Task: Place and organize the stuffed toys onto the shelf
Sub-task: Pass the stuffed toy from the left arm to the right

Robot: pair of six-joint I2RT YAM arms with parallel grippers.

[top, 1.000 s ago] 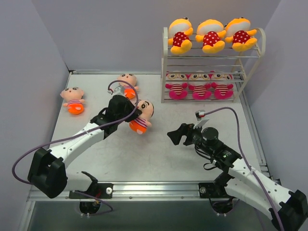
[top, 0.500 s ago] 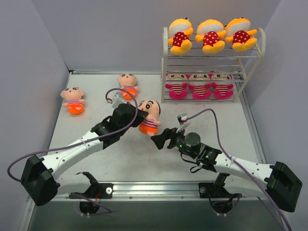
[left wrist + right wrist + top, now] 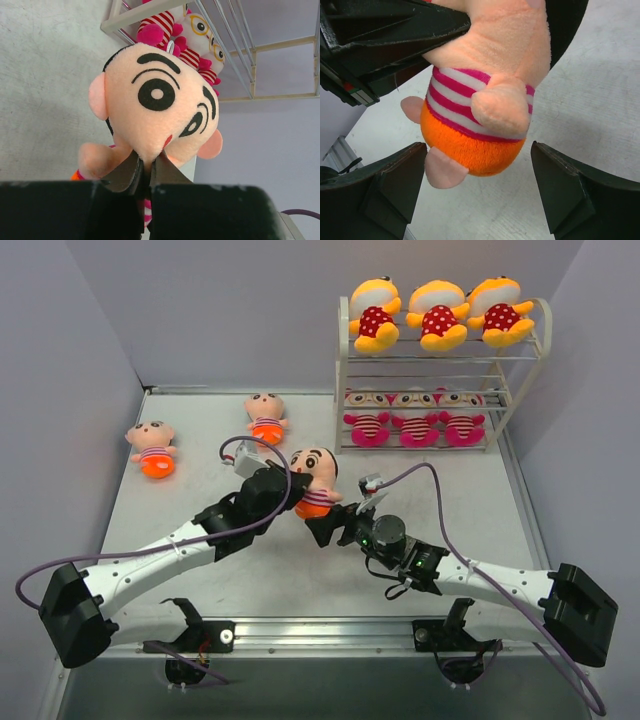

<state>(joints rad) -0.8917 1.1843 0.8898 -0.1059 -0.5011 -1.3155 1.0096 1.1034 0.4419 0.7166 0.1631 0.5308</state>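
The left jaws are pinched on a peach-faced doll [image 3: 315, 478], gripping a fold of plush just under its chin and holding it off the surface [image 3: 450, 490]. The right jaws are spread wide, one finger on each side of that doll's orange bottom; in the right wrist view a gap shows on both sides, so neither finger touches it. The two arms meet near the middle of the surface, just in front of the shelf [image 3: 343, 370]. Two more peach-faced dolls lie on the surface toward the far left: one [image 3: 266, 418] near the shelf's left frame, the other [image 3: 153, 448] close to the left wall. On the shelf's top tier sit three yellow-orange dolls [image 3: 438, 315] in a row; three pink-striped dolls [image 3: 416, 417] line a lower tier
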